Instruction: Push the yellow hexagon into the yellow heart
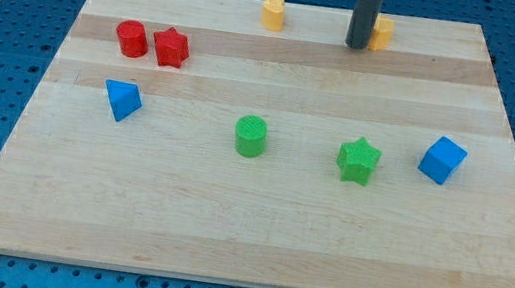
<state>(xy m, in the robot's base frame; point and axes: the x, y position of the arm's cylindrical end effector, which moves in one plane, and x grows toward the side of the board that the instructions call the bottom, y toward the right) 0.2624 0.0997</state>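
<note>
The yellow heart (pixel 273 13) sits near the board's top edge, a little left of centre. The yellow hexagon (pixel 382 33) is to its right at the top edge, partly hidden behind my rod. My tip (pixel 357 46) rests on the board against the hexagon's left side, between the hexagon and the heart. The gap between tip and heart is about three blocks wide.
A red cylinder (pixel 132 39) and red star (pixel 170 48) stand close together at the upper left. A blue triangle (pixel 122 100) lies at the left, a green cylinder (pixel 251 135) mid-board, a green star (pixel 358 160) and blue cube (pixel 442 160) at the right. The wooden board (pixel 255 235) lies on a blue perforated table.
</note>
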